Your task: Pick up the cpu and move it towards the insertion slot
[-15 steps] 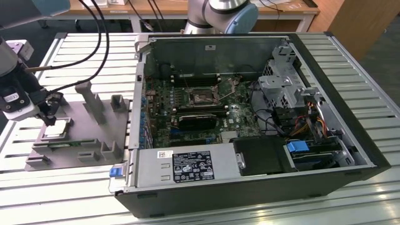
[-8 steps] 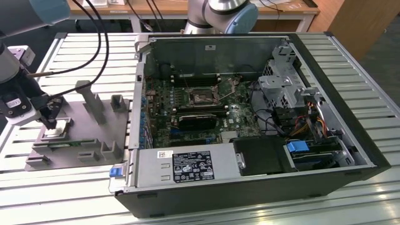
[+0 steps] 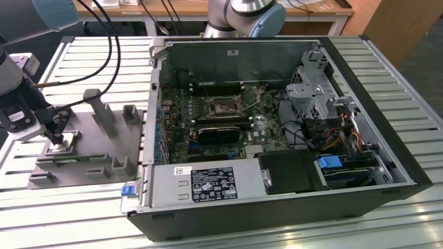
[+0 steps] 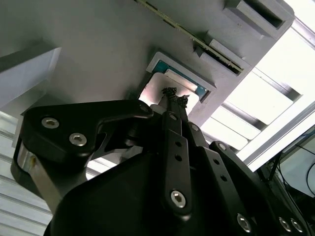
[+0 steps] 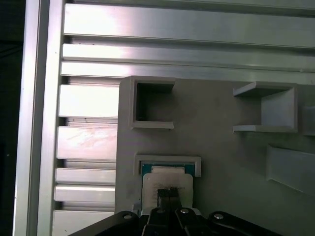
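Note:
The cpu (image 3: 64, 147) lies flat in a square pocket of the grey fixture plate (image 3: 97, 127), at the exterior view's left. In both wrist views its pale metal top (image 5: 166, 180) (image 4: 158, 87) has a blue-green rim. My gripper (image 3: 57, 139) stands straight over it. The two thin fingertips (image 5: 169, 193) (image 4: 175, 100) are pressed together, shut with nothing between them, and sit on or just above the middle of the chip. The insertion slot (image 3: 225, 106), a shiny square frame with a dark centre, sits on the motherboard inside the open computer case, far toward the exterior view's right of the gripper.
Upright grey fixture blocks (image 3: 97, 106) rise from the plate close to the gripper. The case wall (image 3: 153, 104) stands between plate and motherboard. A black heatsink (image 3: 218, 136) lies beside the slot. Cables (image 3: 104, 46) hang from the arm. Slatted aluminium table (image 3: 83, 207) all around.

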Controlling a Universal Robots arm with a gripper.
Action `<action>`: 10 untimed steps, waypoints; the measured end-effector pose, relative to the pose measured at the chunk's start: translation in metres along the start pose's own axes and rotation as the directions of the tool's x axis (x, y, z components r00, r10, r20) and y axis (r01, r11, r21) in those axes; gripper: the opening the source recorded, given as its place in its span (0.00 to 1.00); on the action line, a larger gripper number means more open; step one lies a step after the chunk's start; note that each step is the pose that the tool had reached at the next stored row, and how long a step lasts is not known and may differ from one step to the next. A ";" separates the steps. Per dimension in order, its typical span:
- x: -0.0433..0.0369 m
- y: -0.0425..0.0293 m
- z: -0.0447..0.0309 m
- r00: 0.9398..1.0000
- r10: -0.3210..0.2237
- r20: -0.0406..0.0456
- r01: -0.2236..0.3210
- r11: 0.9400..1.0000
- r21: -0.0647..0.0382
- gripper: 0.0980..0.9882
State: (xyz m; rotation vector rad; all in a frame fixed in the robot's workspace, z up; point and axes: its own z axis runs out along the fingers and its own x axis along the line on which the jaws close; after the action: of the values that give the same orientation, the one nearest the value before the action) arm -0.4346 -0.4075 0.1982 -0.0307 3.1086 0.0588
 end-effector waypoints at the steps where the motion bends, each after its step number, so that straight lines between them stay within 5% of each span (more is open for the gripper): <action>1: 0.0000 0.0000 0.0000 1.000 0.000 0.000 0.000 1.000 0.000 0.00; 4: 0.0000 0.0000 0.0000 1.000 0.000 0.000 0.000 1.000 0.000 0.02; 10: 0.0000 0.0000 0.0002 1.000 0.000 0.000 0.000 1.000 0.000 0.35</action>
State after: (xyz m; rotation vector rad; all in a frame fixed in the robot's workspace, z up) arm -0.4346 -0.4075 0.1980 -0.0307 3.1085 0.0589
